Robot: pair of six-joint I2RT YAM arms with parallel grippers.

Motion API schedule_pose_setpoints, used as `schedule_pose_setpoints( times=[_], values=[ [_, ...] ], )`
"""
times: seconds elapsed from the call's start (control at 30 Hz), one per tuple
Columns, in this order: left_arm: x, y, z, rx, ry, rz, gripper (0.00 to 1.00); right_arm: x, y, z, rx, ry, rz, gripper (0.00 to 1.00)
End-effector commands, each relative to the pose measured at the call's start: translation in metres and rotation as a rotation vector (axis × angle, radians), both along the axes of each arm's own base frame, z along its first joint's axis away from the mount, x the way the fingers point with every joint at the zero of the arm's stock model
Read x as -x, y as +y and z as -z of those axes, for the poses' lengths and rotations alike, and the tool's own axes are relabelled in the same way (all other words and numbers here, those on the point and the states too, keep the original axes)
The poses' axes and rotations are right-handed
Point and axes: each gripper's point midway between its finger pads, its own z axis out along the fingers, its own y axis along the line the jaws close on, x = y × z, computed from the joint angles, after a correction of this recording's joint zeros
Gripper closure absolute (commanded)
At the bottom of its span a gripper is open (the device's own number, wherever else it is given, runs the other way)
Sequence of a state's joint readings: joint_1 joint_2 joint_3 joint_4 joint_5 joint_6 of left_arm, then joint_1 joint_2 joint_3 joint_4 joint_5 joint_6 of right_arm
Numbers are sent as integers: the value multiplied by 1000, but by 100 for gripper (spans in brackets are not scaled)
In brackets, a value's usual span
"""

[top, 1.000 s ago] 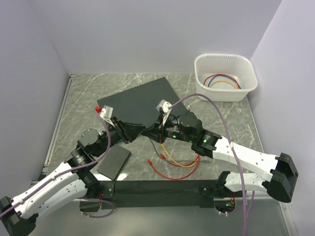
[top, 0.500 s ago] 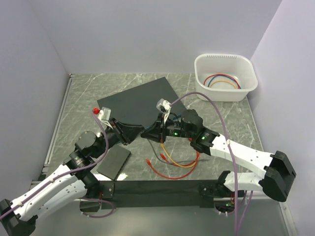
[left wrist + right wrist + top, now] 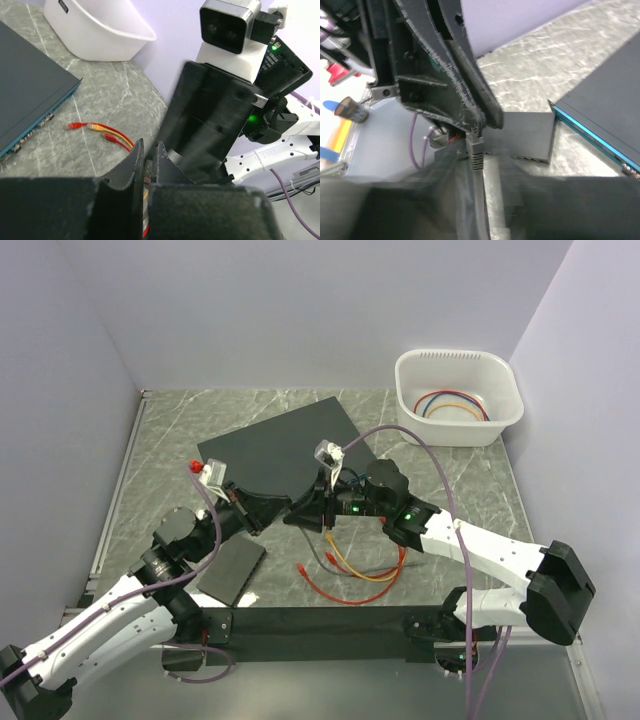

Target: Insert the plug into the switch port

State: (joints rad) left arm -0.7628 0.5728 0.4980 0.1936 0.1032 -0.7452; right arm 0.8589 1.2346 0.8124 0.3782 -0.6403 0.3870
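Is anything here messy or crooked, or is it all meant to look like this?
The switch lies skewed, turned diagonally on the table. Red and orange cables sprawl loose in a tangle by its front edge, while others sit coiled in the white bin. Nothing looks spilled or broken.

Overhead, both close wrist views share switch (image 3: 285, 445)

The large flat dark grey rectangular switch box (image 3: 280, 445) lies flat on the table (image 3: 170, 430), turned at an angle. Its teal-blue front edge carries a row of small sockets and is on the near side, toward my arms. The small grey plastic plug (image 3: 475, 149), with a ribbed sleeve and a grey cable, is pinched at the tips of my left tool (image 3: 481, 120). It is near this edge but apart from it.
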Motion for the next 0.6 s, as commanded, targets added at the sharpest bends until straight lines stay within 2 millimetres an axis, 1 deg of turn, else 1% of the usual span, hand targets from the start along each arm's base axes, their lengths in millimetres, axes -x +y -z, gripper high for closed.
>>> schedule_pose_setpoints(
  times=[0.0,0.03,0.07,0.1,0.13,0.17,0.2,0.23,0.27,0.3,0.33,0.37,0.4,0.43,0.53,0.57],
  values=[
    [-6,4,-9,2,19,-42,100,-12,-1,-17,-5,-59,50,47],
    [-12,9,-15,14,42,-90,100,-21,-3,-19,12,-72,102,35],
    [-13,9,-2,-31,103,-96,99,-26,-7,-23,23,-93,146,12],
    [-20,11,1,-42,133,-135,100,-30,-11,-24,61,-119,180,11],
    [-23,15,-3,-35,172,-164,99,-30,-11,-27,79,-140,203,11],
    [-27,20,8,-70,224,-209,99,-39,-19,-24,130,-172,289,11],
    [-30,21,12,-83,251,-225,99,-41,-21,-30,136,-193,320,13],
    [-31,22,8,-77,262,-236,99,-44,-23,-30,154,-204,353,15],
    [-32,22,8,-69,281,-246,99,-45,-24,-27,181,-215,383,19],
    [-32,22,10,-72,294,-250,99,-46,-23,-29,189,-225,400,21],
    [-33,23,9,-61,305,-255,100,-46,-22,-26,206,-229,413,24],
    [-33,23,8,-59,313,-262,99,-41,-17,-26,213,-250,409,30],
    [-35,24,11,-67,321,-271,99,-43,-18,-22,246,-257,437,33],
    [-35,24,11,-64,328,-276,99,-43,-15,-18,261,-261,436,37],
    [-37,24,14,-70,339,-283,99,-40,-9,-16,278,-272,435,41],
    [-38,23,15,-70,340,-285,99,-40,-8,-14,282,-269,435,44]
  ],
)
